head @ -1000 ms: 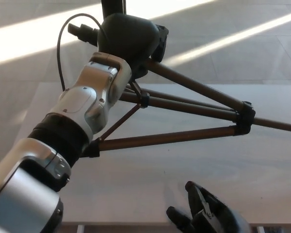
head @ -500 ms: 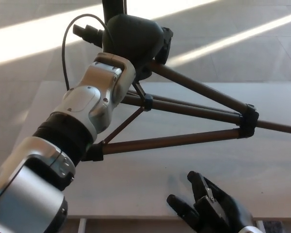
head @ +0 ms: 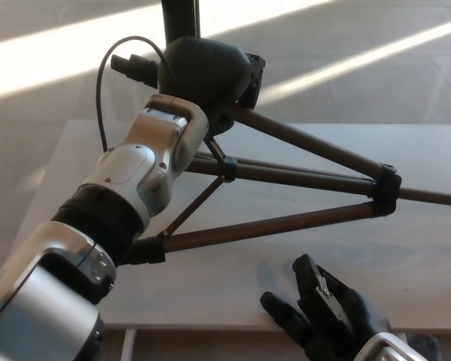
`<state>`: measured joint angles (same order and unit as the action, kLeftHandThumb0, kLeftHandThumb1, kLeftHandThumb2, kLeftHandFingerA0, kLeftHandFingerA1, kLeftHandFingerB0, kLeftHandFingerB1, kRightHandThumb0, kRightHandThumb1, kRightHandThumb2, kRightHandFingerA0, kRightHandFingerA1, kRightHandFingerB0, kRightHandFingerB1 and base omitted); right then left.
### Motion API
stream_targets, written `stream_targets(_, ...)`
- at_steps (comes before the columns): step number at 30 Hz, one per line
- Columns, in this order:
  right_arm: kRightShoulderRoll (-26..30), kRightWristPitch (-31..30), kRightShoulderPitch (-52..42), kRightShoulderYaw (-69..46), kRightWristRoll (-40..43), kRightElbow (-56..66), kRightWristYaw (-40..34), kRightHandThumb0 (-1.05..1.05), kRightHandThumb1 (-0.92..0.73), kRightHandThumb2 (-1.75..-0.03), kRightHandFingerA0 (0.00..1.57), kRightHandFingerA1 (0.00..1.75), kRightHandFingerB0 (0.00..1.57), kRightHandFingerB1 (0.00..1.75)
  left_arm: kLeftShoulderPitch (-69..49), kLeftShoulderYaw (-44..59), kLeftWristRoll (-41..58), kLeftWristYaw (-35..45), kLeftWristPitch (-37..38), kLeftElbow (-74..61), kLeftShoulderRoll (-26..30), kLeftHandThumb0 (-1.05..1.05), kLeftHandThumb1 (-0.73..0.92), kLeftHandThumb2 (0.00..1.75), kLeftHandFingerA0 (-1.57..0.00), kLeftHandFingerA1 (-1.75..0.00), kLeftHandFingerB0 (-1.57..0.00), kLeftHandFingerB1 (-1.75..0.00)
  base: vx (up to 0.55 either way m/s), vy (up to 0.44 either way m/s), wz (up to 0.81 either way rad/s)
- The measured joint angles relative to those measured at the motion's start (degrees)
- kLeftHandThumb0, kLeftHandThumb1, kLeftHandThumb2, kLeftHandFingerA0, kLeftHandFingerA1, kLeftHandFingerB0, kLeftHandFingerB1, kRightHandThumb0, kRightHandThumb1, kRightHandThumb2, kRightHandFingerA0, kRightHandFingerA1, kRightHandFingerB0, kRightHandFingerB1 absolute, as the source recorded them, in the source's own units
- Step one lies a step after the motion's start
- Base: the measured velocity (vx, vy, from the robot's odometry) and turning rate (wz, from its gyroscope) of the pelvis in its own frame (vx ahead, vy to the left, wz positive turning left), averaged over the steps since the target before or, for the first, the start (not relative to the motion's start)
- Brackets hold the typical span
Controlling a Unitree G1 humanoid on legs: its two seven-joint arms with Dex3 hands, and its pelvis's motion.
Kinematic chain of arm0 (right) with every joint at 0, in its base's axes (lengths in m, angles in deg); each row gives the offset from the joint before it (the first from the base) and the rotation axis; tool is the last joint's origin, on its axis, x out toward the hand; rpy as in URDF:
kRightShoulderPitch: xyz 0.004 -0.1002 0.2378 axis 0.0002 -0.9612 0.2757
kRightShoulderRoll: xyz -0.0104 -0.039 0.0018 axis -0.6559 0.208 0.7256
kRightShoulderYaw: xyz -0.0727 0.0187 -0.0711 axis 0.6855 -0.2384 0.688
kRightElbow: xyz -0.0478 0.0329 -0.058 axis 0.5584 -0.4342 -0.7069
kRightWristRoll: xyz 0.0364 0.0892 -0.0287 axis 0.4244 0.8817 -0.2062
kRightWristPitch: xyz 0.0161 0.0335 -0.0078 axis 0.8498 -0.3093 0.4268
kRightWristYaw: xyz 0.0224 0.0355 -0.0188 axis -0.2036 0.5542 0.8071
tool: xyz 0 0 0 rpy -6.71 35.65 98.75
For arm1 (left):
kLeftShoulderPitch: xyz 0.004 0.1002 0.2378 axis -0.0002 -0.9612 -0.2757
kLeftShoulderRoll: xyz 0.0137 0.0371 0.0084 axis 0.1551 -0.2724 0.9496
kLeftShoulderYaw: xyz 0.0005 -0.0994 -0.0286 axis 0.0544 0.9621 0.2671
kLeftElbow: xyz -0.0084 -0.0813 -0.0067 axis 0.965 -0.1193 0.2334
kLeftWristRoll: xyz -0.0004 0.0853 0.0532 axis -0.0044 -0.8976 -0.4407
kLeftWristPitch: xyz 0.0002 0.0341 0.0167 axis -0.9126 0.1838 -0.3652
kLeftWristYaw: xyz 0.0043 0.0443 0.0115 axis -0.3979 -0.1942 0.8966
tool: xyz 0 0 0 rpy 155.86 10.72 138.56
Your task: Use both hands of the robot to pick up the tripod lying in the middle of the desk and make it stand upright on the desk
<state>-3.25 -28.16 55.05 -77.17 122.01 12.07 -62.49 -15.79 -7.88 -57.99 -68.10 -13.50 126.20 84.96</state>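
- Head view, upper middle of the frame: the left hand (head: 207,71) is wrapped over a leg of the tripod (head: 286,177), away from where the legs meet. Its fingers are closed around that leg, pinching the tripod.
- The left arm (head: 128,188) runs from the lower left corner up toward the centre, silver shells with a black band at the joint, and it covers part of the tripod's legs.
- A thin black cable (head: 105,83) loops out from the wrist area at upper left.
- The tripod is lifted at its leg end, tilted, with three dark brownish legs fanning out to the left across the middle of the frame. The centre column reaches the right edge.
- A black collar (head: 387,188) sits on the legs at right of centre, where they come together.
- Thin braces run from a small black hub (head: 225,167) near the arm out to the legs.
- The tripod's centre column (head: 180,19) runs out of the right edge of the frame.
- The surface (head: 428,248) is pale and wood-toned, filling the lower half; I cannot tell whether the leg tips touch it.
- Lower right: the right hand (head: 323,316) hovers below the tripod, apart from it, fingers spread and holding nothing.
- Behind the surface, tiled floor (head: 45,53) with bright bands of sunlight at the top.
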Motion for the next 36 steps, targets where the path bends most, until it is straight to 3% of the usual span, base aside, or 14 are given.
stream_targets(2, 0.00, -0.04, 0.22, -0.13, 0.41, -0.38, -0.30, -0.71, -0.54, -0.92, 0.00, 0.33, 0.08, 0.38, 0.00, 0.00, -0.01, 0.00, 0.01, -0.05, 0.00, -0.19, 0.59, 0.92, -0.87, -1.75, -0.73, -1.40, 0.00, 0.000, 0.00)
stream_targets(10, 0.00, -1.81, 0.31, -0.58, 3.60, -0.05, -3.05, -0.68, -0.76, -0.63, 0.02, 0.57, 0.13, 0.35, -0.17, 0.02, 0.01, 0.00, 0.03, -0.05, 0.15, -0.25, 0.61, 0.89, -0.92, -1.65, -0.80, -1.22, 0.00, 0.000, 0.00)
stream_targets(11, 0.00, -2.32, 0.25, -0.56, 4.30, 0.33, -3.64, -0.70, -0.58, -0.94, 0.01, 0.50, 0.05, 0.39, -0.17, 0.02, 0.01, 0.01, 0.03, -0.05, 0.15, -0.24, 0.63, 0.90, -0.91, -1.54, -0.85, -1.16, 0.00, 0.000, 0.00)
stream_targets(13, 0.00, -2.88, -0.17, -0.28, 5.54, 2.28, -4.67, -0.68, -0.76, -0.64, 0.03, 0.55, 0.11, 0.27, -0.17, -0.05, 0.00, 0.03, 0.04, -0.04, 0.15, -0.21, 0.66, 0.90, -0.89, -1.63, -0.77, -1.26, 0.00, 0.000, 0.00)
stream_targets(21, 0.06, -4.68, -7.24, 3.68, 11.41, 11.97, -9.89, -0.74, -0.54, -0.92, 0.00, 0.52, 0.05, 0.29, -0.23, -0.06, 0.01, 0.02, 0.05, -0.02, 0.43, -0.21, 0.65, 0.89, -0.87, -1.71, -0.76, -1.35, 0.00, 0.000, 0.00)
stream_targets(22, 0.11, -4.78, -7.89, 4.16, 12.01, 12.97, -10.71, -0.70, -0.72, -0.62, 0.02, 0.60, 0.09, 0.29, -0.29, -0.06, 0.00, 0.02, 0.05, -0.02, 0.45, -0.21, 0.66, 0.88, -0.87, -1.70, -0.76, -1.34, 0.00, 0.000, 0.00)
stream_targets(24, 0.21, -4.92, -9.12, 5.48, 13.38, 15.26, -12.38, -0.75, -0.53, -0.91, 0.00, 0.52, 0.07, 0.32, -0.41, -0.07, 0.00, 0.02, 0.05, -0.02, 0.54, -0.15, 0.63, 0.90, -0.98, -1.70, -0.77, -1.32, 0.00, 0.000, 0.00)
stream_targets(25, 0.22, -4.94, -9.53, 5.97, 13.89, 16.17, -13.04, -0.71, -0.72, -0.62, 0.03, 0.58, 0.10, 0.27, -0.44, -0.08, -0.01, 0.02, 0.05, -0.02, 0.57, -0.20, 0.63, 0.87, -0.86, -1.72, -0.76, -1.37, 0.00, 0.000, 0.00)
stream_targets(27, 0.28, -4.95, -9.95, 6.98, 15.31, 17.91, -14.64, -0.80, -0.55, -0.91, 0.01, 0.58, 0.06, 0.39, -0.48, -0.08, -0.01, 0.02, 0.05, -0.02, 0.69, -0.20, 0.61, 0.84, -0.86, -1.74, -0.74, -1.44, 0.00, 0.000, 0.00)
stream_targets(30, 0.34, -4.91, -9.77, 7.80, 17.24, 19.76, -16.80, -0.75, -0.55, -0.94, 0.10, 0.62, 0.01, 0.41, -0.48, -0.11, -0.01, 0.02, 0.05, -0.02, 0.73, -0.18, 0.65, 0.87, -0.96, -1.67, -0.76, -1.34, 0.00, 0.000, 0.00)
stream_targets(31, 0.34, -4.90, -9.74, 7.95, 17.86, 20.18, -17.48, -0.69, -0.53, -0.95, 0.10, 0.61, 0.00, 0.44, -0.48, -0.11, -0.02, 0.02, 0.05, -0.02, 0.73, -0.28, 0.56, 1.06, -1.14, -1.30, -0.90, -1.12, 0.00, 0.000, 0.00)
stream_targets(32, 0.35, -4.86, -9.64, 8.08, 18.51, 20.56, -18.24, -0.38, -0.46, -1.04, 0.04, 0.56, 0.00, 0.51, -0.50, -0.12, -0.03, 0.02, 0.06, -0.02, 0.76, -0.17, 0.69, 0.88, -0.92, -1.71, -0.79, -1.35, 0.00, 0.000, 0.00)
stream_targets(35, 0.34, -4.28, -7.58, 7.69, 20.57, 20.59, -20.51, -0.70, -0.76, -0.63, 0.03, 0.60, 0.08, 0.29, -0.53, -0.18, -0.04, 0.01, 0.05, -0.12, 0.85, -0.18, 0.64, 0.88, -0.91, -1.65, -0.78, -1.30, 0.00, 0.000, 0.00)
stream_targets(36, 0.34, -3.94, -6.96, 7.48, 21.18, 20.58, -20.94, -0.75, -0.57, -0.95, 0.03, 0.57, 0.04, 0.36, -0.53, -0.18, -0.04, 0.01, 0.05, -0.20, 0.86, -0.17, 0.63, 0.87, -0.91, -1.69, -0.76, -1.32, 0.00, 0.000, 0.00)
